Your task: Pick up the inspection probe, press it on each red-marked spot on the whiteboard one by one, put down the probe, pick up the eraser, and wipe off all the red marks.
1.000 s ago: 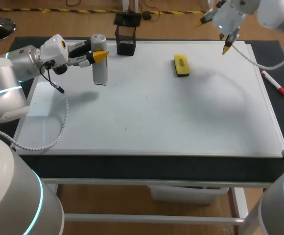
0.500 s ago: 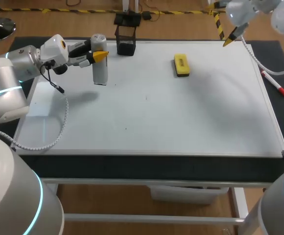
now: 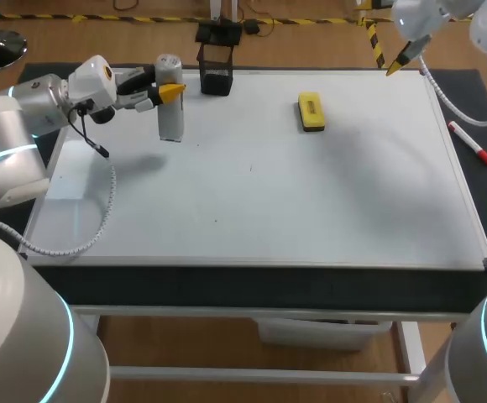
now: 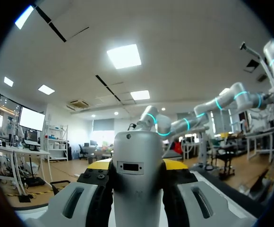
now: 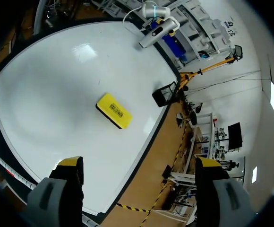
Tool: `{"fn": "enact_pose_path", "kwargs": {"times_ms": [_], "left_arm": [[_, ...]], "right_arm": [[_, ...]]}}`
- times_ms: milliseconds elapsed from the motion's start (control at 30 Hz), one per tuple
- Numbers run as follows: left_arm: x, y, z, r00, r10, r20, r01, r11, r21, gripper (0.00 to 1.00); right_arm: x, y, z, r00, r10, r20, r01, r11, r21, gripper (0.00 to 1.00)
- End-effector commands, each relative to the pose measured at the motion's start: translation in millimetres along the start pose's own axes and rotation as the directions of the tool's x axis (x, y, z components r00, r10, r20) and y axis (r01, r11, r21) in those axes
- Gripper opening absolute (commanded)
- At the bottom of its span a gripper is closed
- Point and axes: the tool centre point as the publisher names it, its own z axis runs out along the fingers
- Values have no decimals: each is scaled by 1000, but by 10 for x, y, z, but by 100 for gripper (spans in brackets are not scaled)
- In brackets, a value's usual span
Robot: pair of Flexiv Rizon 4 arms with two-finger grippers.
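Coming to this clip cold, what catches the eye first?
The left gripper clamps a grey probe upright over the whiteboard's far left part. A yellow eraser lies on the board near its far edge, and the right gripper hangs open above the far right corner.
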Motion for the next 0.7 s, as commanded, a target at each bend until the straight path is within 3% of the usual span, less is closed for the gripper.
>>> {"fn": "enact_pose_path", "kwargs": {"times_ms": [33,700], "left_arm": [[-214,-99,42,1000,0,-28,0,1000,-10,0],[-1194,-381,367,982,41,-183,-39,999,13,0]], "right_arm": [[3,-6,-5,1000,-3,-3,3,1000,1,100],[3,-6,-5,1000,-3,-3,3,1000,1,100]]}}
